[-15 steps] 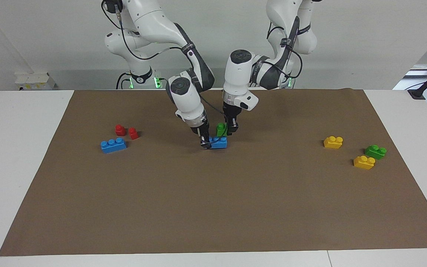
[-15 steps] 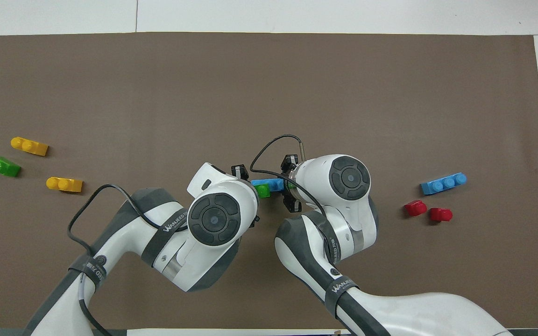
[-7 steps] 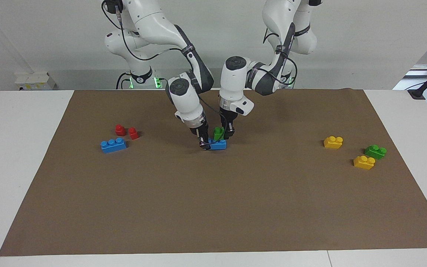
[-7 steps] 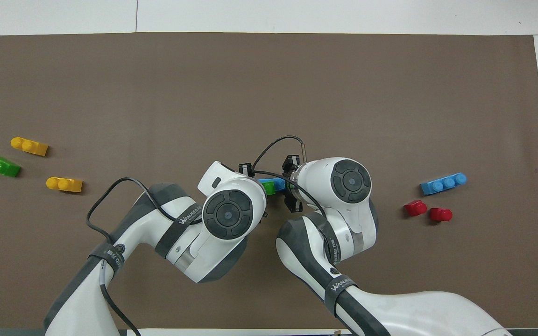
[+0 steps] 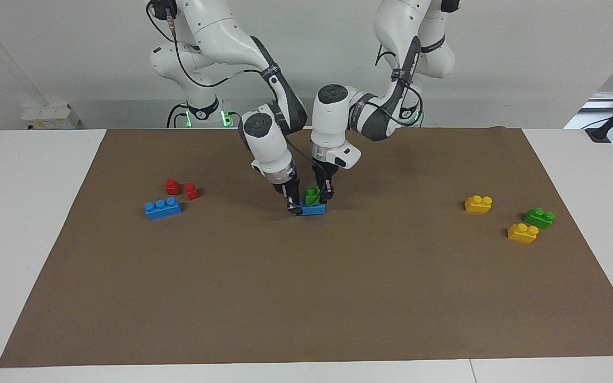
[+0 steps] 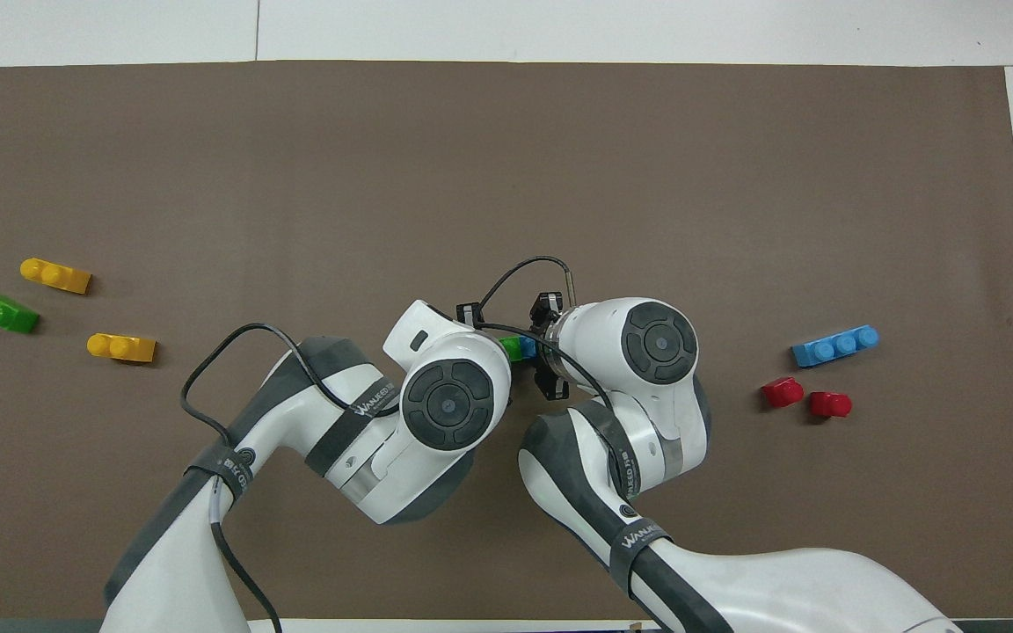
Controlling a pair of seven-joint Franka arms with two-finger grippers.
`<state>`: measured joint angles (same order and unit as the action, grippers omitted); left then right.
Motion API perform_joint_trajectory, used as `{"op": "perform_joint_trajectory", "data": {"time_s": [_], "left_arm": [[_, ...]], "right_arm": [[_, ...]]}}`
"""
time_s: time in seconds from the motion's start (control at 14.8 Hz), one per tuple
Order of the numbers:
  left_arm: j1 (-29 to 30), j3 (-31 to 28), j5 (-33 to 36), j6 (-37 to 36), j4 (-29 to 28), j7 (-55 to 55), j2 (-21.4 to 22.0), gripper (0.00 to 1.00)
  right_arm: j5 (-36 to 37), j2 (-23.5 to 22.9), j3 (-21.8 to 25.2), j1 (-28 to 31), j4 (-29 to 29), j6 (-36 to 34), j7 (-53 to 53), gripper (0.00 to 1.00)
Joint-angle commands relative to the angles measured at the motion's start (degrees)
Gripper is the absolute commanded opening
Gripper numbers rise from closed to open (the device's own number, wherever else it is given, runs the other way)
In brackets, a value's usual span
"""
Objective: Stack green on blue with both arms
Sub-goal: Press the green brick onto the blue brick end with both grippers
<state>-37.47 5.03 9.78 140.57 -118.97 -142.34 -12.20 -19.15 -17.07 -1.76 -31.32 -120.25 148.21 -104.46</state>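
Note:
In the middle of the brown mat lies a light blue brick (image 5: 314, 209) (image 6: 528, 348), with my right gripper (image 5: 294, 206) shut on the end of it toward the right arm. A small green brick (image 5: 313, 195) (image 6: 509, 345) stands on top of the blue one, touching it, with my left gripper (image 5: 321, 196) shut on it from above. In the overhead view both wrists cover most of the two bricks and the fingertips.
A second blue brick (image 5: 163, 207) and two red pieces (image 5: 172, 186) lie toward the right arm's end. Two yellow bricks (image 5: 478, 204) (image 5: 522, 233) and another green brick (image 5: 539, 217) lie toward the left arm's end. The brown mat (image 5: 306, 298) covers the white table.
My left gripper has carried the green brick down from above the blue brick onto its top. The right gripper and the blue brick have stayed in place.

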Motion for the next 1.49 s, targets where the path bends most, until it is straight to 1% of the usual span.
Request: {"op": "perform_joint_trajectory", "data": {"time_s": [0.0, 0.14, 0.2, 0.27, 0.34, 0.68, 0.74, 0.81, 0.88, 0.95, 1.01, 1.28, 1.42], "left_arm": [[-1.0, -1.2, 2.8, 0.8, 1.2, -1.4, -2.4, 0.0], [-0.6, -1.1, 3.1, 0.8, 1.2, 0.0, -2.6, 0.0], [-0.5, -1.0, 3.1, 0.8, 1.2, 2.7, -2.7, 0.0], [-0.5, -1.0, 3.1, 0.4, 1.2, 3.9, -2.6, 0.54], [-0.4, -1.0, 3.1, 0.1, 1.2, 4.4, -2.2, 1.0], [1.7, -0.9, 3.0, -2.3, 0.5, 7.7, 1.0, 1.0], [2.2, -0.9, 3.1, -2.7, 0.5, 8.3, 1.5, 1.0], [3.2, -0.9, 3.0, -3.4, 0.4, 9.1, 2.1, 1.0], [4.1, -0.8, 3.0, -4.2, 0.4, 10.1, 2.7, 1.0], [4.8, -0.8, 3.0, -5.2, 0.3, 12.0, 3.3, 1.0], [5.8, -0.8, 2.9, -6.4, 0.4, 14.0, 3.7, 1.0], [9.9, -0.8, 2.4, -10.7, 0.6, 26.5, 4.6, 1.0], [12.1, -0.9, 2.4, -12.8, 0.9, 33.2, 4.6, 1.0]], "right_arm": [[-1.2, 0.5, 0.0, 0.1, -0.8, 1.4, 1.8, 0.0], [-1.2, 0.5, 0.0, 0.2, -0.8, 1.4, 1.8, 0.0], [-1.2, 0.5, 0.0, 0.2, -0.8, 1.4, 1.8, 0.0], [-1.2, 0.5, 0.0, 0.3, -0.8, 1.4, 1.8, 0.0], [-1.2, 0.5, 0.0, 0.4, -0.8, 1.3, 1.8, 0.0], [-1.2, 0.5, 0.0, 0.6, -0.8, 1.1, 1.8, 0.0], [-1.2, 0.5, 0.0, 0.6, -0.7, 0.9, 1.8, 0.07], [-1.2, 0.5, 0.0, 0.6, -0.6, 0.9, 1.8, 0.31], [-1.2, 0.5, 0.0, 0.6, -0.5, 0.9, 1.9, 0.66], [-1.2, 0.5, 0.0, 0.9, -0.3, 0.6, 1.8, 0.72], [-1.2, 0.5, 0.0, 1.1, -0.2, 0.5, 1.8, 0.8], [-1.2, 0.5, 0.0, 2.0, -0.2, 0.1, 2.0, 0.83], [-1.2, 0.7, 0.0, 4.1, 0.0, -1.3, 4.4, 0.84]]}}
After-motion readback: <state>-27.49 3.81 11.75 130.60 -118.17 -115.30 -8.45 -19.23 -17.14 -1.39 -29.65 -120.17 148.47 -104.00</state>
